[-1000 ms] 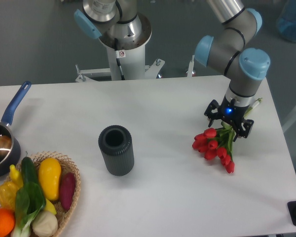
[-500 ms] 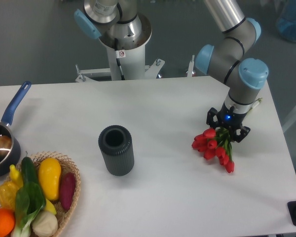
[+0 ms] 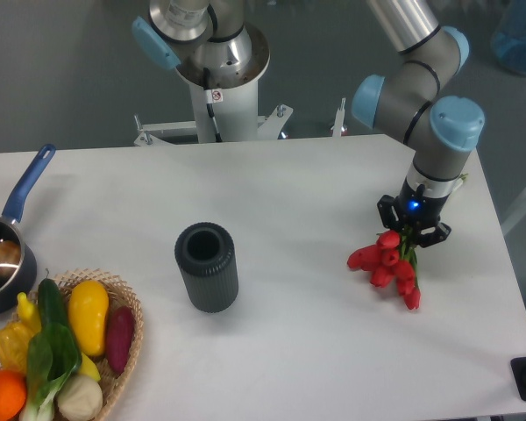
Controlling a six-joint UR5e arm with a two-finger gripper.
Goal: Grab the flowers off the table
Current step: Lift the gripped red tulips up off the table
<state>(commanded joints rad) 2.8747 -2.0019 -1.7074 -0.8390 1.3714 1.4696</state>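
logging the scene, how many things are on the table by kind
flowers: 1 bunch, stems in the gripper
dark vase: 1
wicker basket of produce: 1
blue-handled pan: 1
total: 4 on the table

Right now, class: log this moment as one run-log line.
phase: grasp | gripper: shut on flowers stems | buds: hanging over table

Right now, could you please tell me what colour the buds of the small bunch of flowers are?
Red, on the small bunch of tulip flowers; the fixed camera view shows it.
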